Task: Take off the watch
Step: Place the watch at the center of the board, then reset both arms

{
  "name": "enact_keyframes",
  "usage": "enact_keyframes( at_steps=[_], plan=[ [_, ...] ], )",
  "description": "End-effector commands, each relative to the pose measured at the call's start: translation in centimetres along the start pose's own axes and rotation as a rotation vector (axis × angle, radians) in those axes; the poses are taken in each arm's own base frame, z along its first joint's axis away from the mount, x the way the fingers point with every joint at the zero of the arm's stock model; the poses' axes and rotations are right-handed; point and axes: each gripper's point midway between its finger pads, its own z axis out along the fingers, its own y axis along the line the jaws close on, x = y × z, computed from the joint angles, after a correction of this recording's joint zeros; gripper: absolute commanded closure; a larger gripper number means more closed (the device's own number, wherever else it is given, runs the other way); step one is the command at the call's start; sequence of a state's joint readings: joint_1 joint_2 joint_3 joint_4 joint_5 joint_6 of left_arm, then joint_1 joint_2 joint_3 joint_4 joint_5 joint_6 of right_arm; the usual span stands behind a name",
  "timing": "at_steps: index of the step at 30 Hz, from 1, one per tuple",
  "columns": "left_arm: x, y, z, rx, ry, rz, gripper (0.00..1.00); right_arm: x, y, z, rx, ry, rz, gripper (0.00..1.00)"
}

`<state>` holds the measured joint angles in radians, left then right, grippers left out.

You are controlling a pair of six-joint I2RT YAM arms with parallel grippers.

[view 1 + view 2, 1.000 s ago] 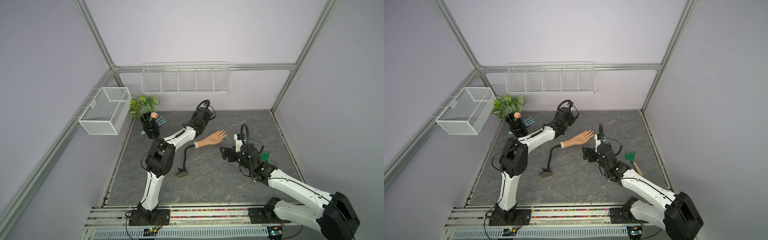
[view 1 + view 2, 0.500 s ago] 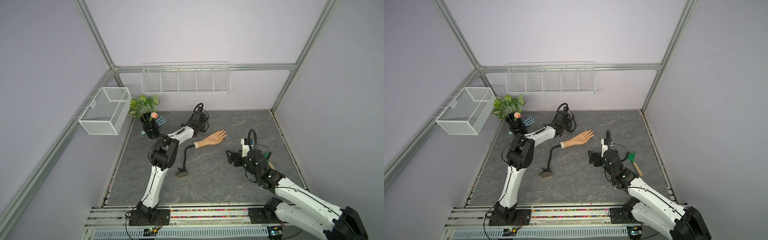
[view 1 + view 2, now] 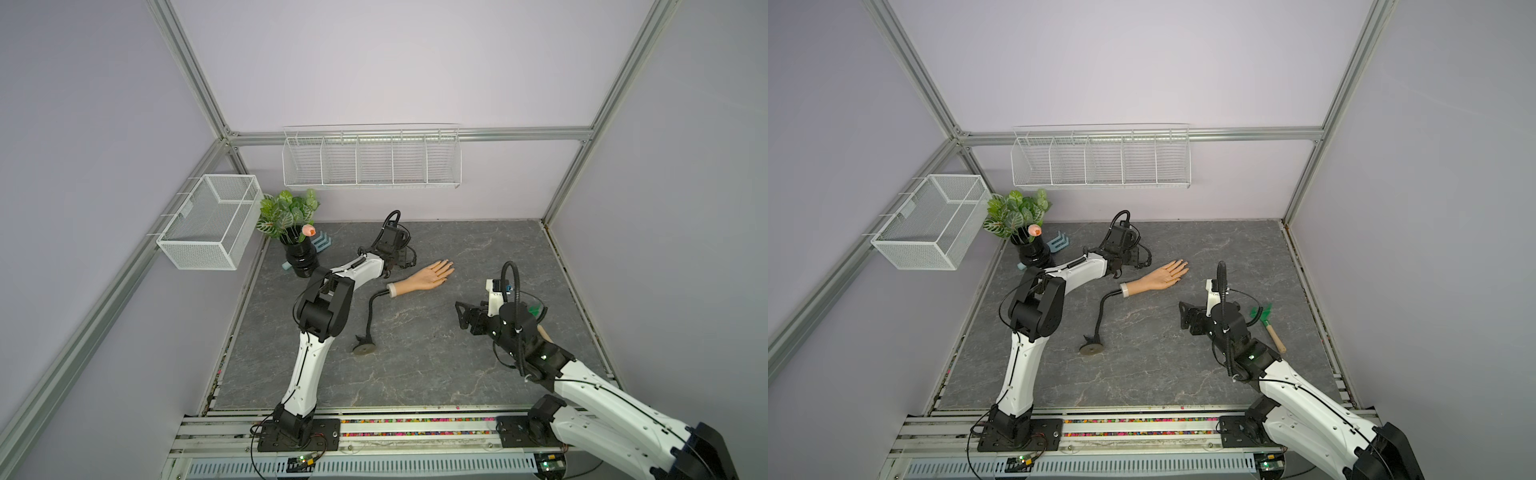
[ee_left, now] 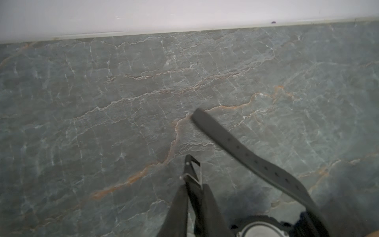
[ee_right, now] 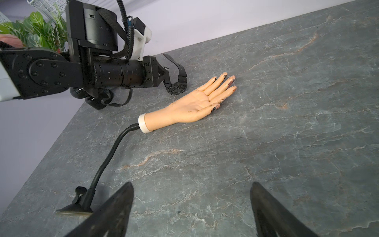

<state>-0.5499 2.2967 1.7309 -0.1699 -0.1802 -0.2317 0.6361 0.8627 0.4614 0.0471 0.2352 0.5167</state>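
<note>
Seeing the watch (image 5: pixel 178 87) off the mannequin hand (image 5: pixel 192 104) — lying on the table (image 5: pixel 287 143) just beside that hand, apart from it, on the side toward the back wall. Strap undone: long holed tail (image 4: pixel 256 162) splayed flat over the marble, round case (image 4: pixel 260 227) at the frame edge in the left wrist view. At the watch, left gripper (image 4: pixel 193 191) with jaws down to a narrow gap, buckle end (image 4: pixel 191 174) of the strap running out between them. Can't tell pinch from loose contact there. Reading right gripper (image 5: pixel 191 184) as spread wide, nothing in it, hovering over bare table well apart from the watch, pointed toward the mannequin hand. Mannequin hand palm up, flat on the table, wrist bare, mounted on a black gooseneck stem (image 5: pixel 106 160) with round base (image 5: pixel 74 209) on the table nearer the front. Also in both top views — potted plant (image 3: pixel 286 214) in the back corner behind the left arm, green-headed tool (image 3: pixel 1264 320) just beside the right arm. Two white wire baskets on the frame: back basket (image 3: pixel 372 160), side basket (image 3: pixel 208 224).
</note>
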Motion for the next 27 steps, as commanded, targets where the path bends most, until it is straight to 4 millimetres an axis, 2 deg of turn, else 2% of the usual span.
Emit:
enact_keyframes(
  at_steps=[1,7,12,14,19,22,25,27],
  plan=[
    [-0.7,-0.3,-1.6,0.031,-0.015,-0.045,0.69,0.4,-0.3,-0.4,-0.002,0.009,0.018,0.11],
    [-1.0,-0.3,-2.5,0.045,-0.028,-0.058,0.49,-0.2,-0.5,-1.2,0.005,-0.014,0.017,0.11],
    [-2.6,-0.6,-4.9,0.078,-0.085,-0.064,0.25,-0.7,-0.7,-1.6,0.017,-0.033,-0.001,0.11],
    [-3.3,-0.7,-6.1,0.093,-0.108,-0.055,0.19,-0.8,-0.8,-1.6,0.027,-0.037,-0.012,0.11],
    [-6.0,-1.3,-11.0,0.158,-0.199,-0.038,0.15,-1.9,-1.4,-1.7,0.068,-0.069,-0.065,0.11],
    [-7.2,-1.1,-14.7,0.183,-0.26,-0.037,0.16,-3.0,-2.3,-1.8,0.122,-0.101,-0.108,0.11],
    [-7.1,-0.1,-18.3,0.178,-0.312,-0.043,0.16,-4.2,-3.9,-1.6,0.196,-0.143,-0.154,0.11],
    [-6.3,1.0,-20.4,0.161,-0.343,-0.055,0.16,-5.1,-5.4,-1.2,0.259,-0.166,-0.166,0.11]
  ],
)
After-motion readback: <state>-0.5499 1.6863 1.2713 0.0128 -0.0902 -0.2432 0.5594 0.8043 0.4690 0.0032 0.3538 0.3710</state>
